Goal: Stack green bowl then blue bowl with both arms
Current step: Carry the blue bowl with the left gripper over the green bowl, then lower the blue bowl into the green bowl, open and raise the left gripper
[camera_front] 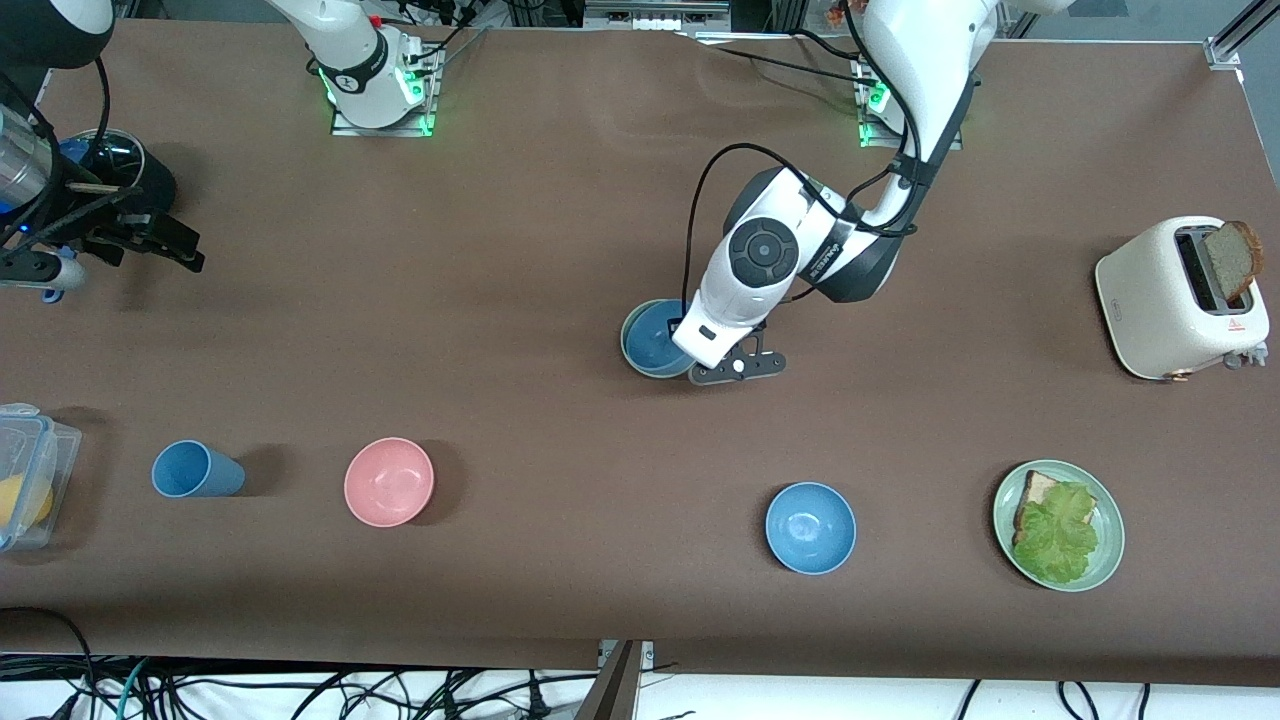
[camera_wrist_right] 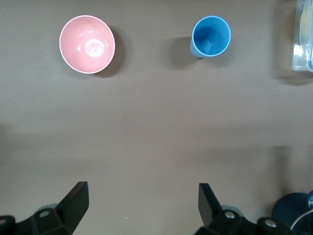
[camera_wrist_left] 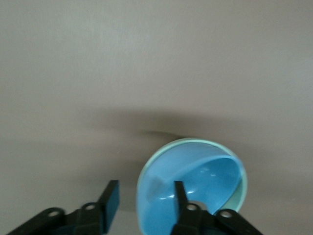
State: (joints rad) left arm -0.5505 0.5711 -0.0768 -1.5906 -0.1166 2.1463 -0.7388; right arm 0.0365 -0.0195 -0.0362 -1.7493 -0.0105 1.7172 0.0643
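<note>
The blue bowl (camera_front: 650,338) is sitting inside the green bowl (camera_front: 628,322) near the middle of the bench (camera_front: 560,200); only a thin pale green rim is showing around it, most clearly in the left wrist view. So the stack is looking complete to me.

The left gripper (camera_front: 722,365) is hanging above the side of the stack that faces the left arm's end. Its fingers are standing apart, both above the stack and clear of the bowls, and I am not seeing them pressing the wall, so it is holding nothing. The right gripper (camera_wrist_right: 142,200) is waiting wide apart and empty over the right arm's end of the bench.

Both bowls are seeming light, stiff and smooth, probably plastic, so they are likely sliding easily and not breaking easily. The thin rim wall is the good place for taking hold, one finger inside and one outside. Because the bowls are nested and light, a finger dragging on the inner wall could be tipping the stack.

Around the stack the bench is open; the other blue bowl (camera_front: 810,527) and the pink bowl (camera_front: 389,481) are lying well apart, nearer to the camera, so lifting straight up is looking safe
</note>
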